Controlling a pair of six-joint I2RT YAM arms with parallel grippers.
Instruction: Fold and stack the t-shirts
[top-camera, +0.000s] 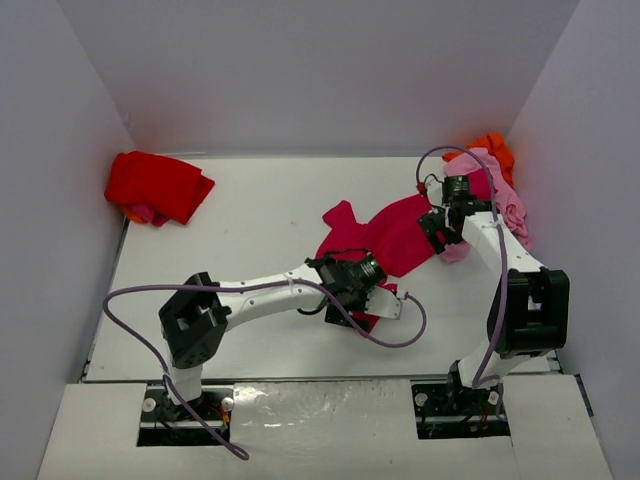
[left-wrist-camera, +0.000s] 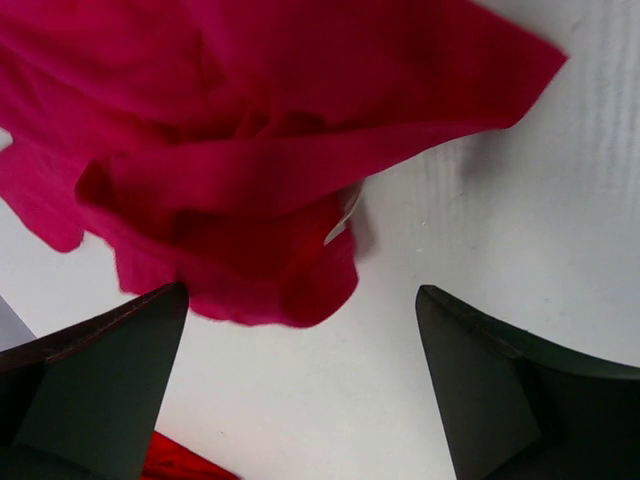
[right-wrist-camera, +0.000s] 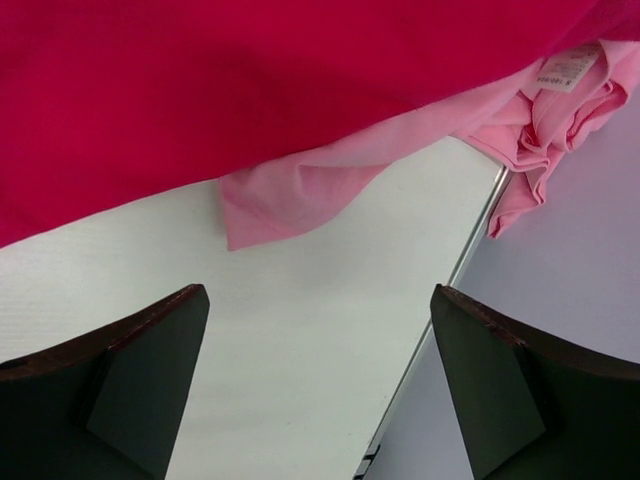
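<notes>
The left gripper (left-wrist-camera: 300, 300) is held wide open over the table (left-wrist-camera: 520, 200), with nothing between its fingers. The crumpled crimson-magenta shirt (left-wrist-camera: 250, 150) is seen just ahead of them. The right gripper (right-wrist-camera: 320, 300) is likewise spread wide and empty, close to the pale pink shirt (right-wrist-camera: 300, 190), which is overlapped by the crimson one near the table's right edge. The bright red shirt (top-camera: 155, 185) is seen at the far left corner.

My left gripper (left-wrist-camera: 302, 292) had fingers (left-wrist-camera: 90, 380) of dark matt plastic with reddish-brown edges. The crimson-magenta t-shirt (left-wrist-camera: 250, 150) above them in the frame was soft matt cloth, creased and bunched. The table (left-wrist-camera: 520, 200) was white, finely ribbed, with a faint sheen. In my right wrist view the pale pink t-shirt (right-wrist-camera: 330, 170) at upper right was likewise matt cloth, its small label (right-wrist-camera: 570, 68) smooth.
</notes>
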